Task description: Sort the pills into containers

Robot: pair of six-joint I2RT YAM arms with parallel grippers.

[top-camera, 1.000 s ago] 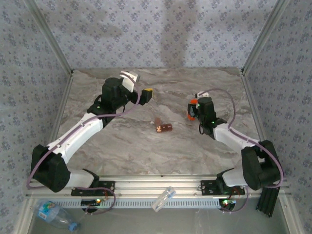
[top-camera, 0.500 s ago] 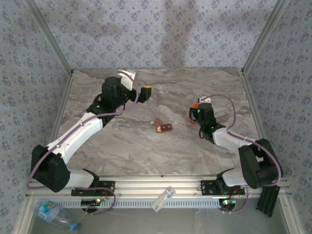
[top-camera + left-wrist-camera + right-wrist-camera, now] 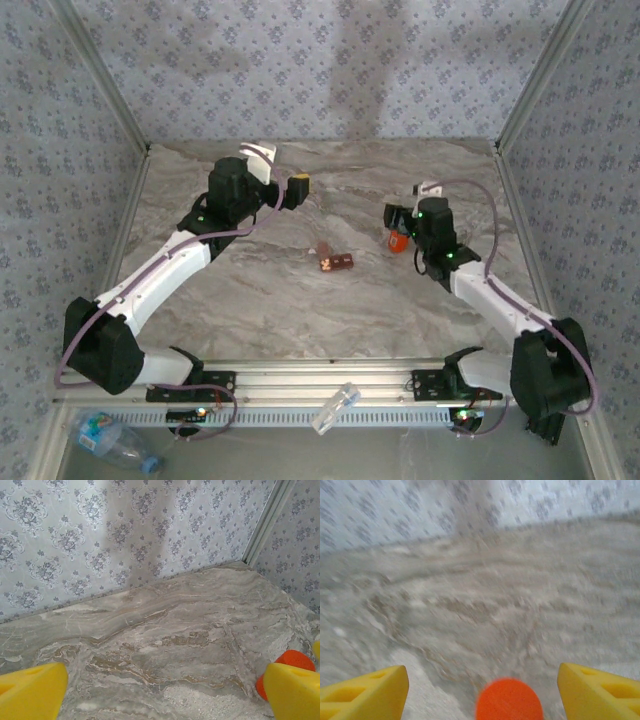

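Swinging outward, the right arm's elbow is now sitting further toward the right edge, and the right claw [image 3: 481,677] is parting its fingers where a second ago they were closing around the orange-red pill bottle [image 3: 397,241]. That bottle is standing on the tabletop [image 3: 400,310] at the right of the middle, its round top lying between the two yellow fingertips with a gap showing on each side, so the claw is spread and no longer pinching it. The left claw [image 3: 160,695] is hanging spread wide over the tabletop just left of the middle, toward the back, gripping nothing and barely shifting.

The step appears to be letting go of the bottle. Doing it well is likely meaning keeping the fingers wide and drawing the claw straight up and back, since a sideways drift is risking a clip on the rim and a toppled bottle. The right wrist picture is blurring, so how upright the bottle is standing is hard to tell. The small brownish pills [image 3: 335,262] are lying well apart from it, near the middle, and are not yet being collected.
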